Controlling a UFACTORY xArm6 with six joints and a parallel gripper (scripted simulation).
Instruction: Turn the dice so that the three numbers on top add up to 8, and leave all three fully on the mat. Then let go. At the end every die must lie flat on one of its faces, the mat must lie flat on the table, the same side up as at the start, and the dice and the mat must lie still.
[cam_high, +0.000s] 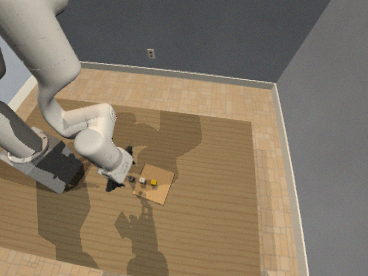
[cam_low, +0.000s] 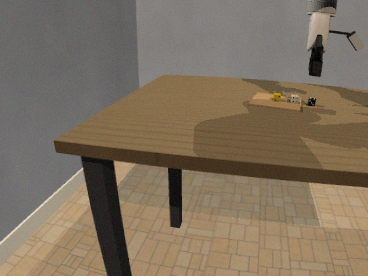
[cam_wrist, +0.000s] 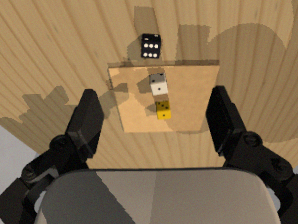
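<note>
My gripper (cam_high: 121, 169) (cam_low: 315, 74) (cam_wrist: 154, 100) is open and empty, high above the table. The light brown mat (cam_high: 162, 195) (cam_low: 265, 102) (cam_wrist: 187, 100) lies flat. The yellow die (cam_high: 154, 183) (cam_low: 277, 97) (cam_wrist: 163, 110) sits flat on it, with one pip on top. The white die (cam_high: 142, 180) (cam_low: 294, 99) (cam_wrist: 159, 89) sits nearer the mat's edge, also with one pip on top. The black die (cam_high: 131, 179) (cam_low: 312, 101) (cam_wrist: 151, 46) lies flat on the bare table, apart from the mat, beyond that edge; its top shows six.
The wooden table (cam_high: 220, 200) (cam_low: 150, 120) (cam_wrist: 60, 60) surrounds the mat. The arm's grey base block (cam_high: 37, 170) stands at the left in the top view. Arm shadows fall across the table and parts of the mat.
</note>
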